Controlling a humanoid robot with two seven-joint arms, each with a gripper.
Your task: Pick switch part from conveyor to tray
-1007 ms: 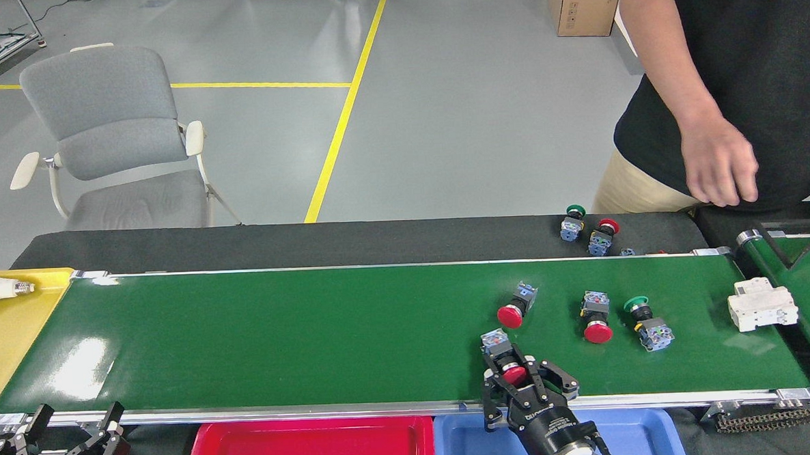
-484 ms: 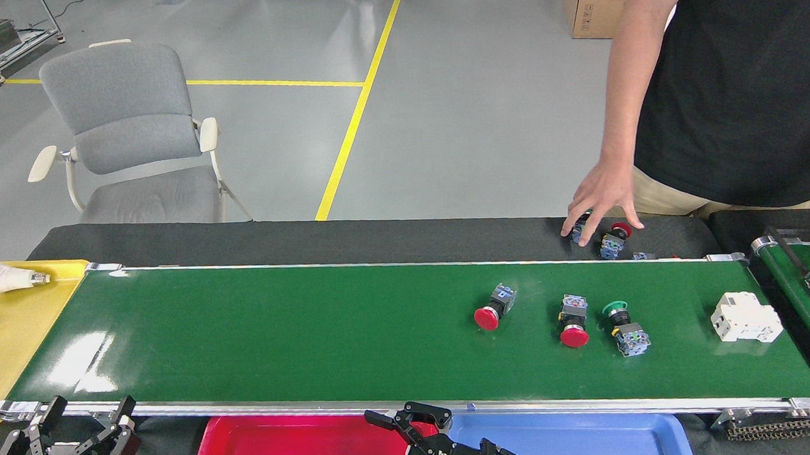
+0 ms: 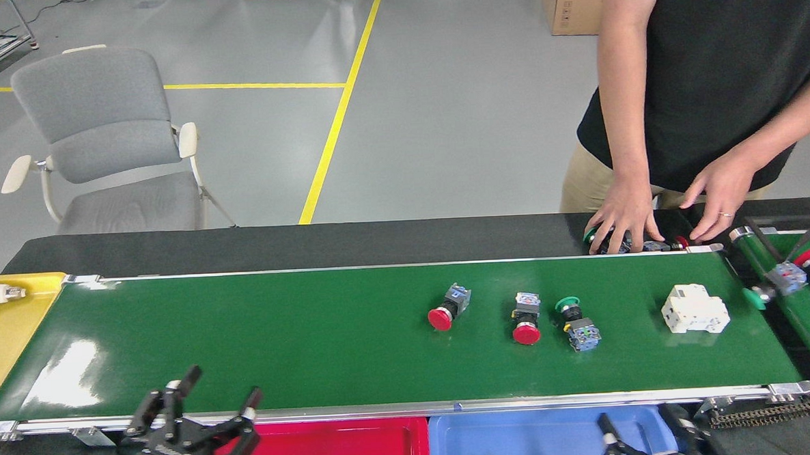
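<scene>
Head view: red tray point(image 3: 333, 449) and blue tray point(image 3: 524, 441) bare; left tool point(image 3: 222, 399) spread.

belt point(image 3: 280, 335): glossy green, glare patches | side rail point(image 3: 386, 411): bright metal | trays, red point(image 3: 339, 449), blue point(image 3: 524, 441): smooth plastic | chair point(image 3: 100, 131): grey cloth | floor point(image 3: 441, 116): smooth grey, slight sheen

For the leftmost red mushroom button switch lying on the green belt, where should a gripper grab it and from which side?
Grip the leftmost red switch across its dark middle barrel, coming straight down from above. It lies on its side on the conveyor, red cap toward the near left, grey-blue block toward the far right. That narrower neck probably suits the fingers better than the rounded cap, with nothing crowding it.
</scene>
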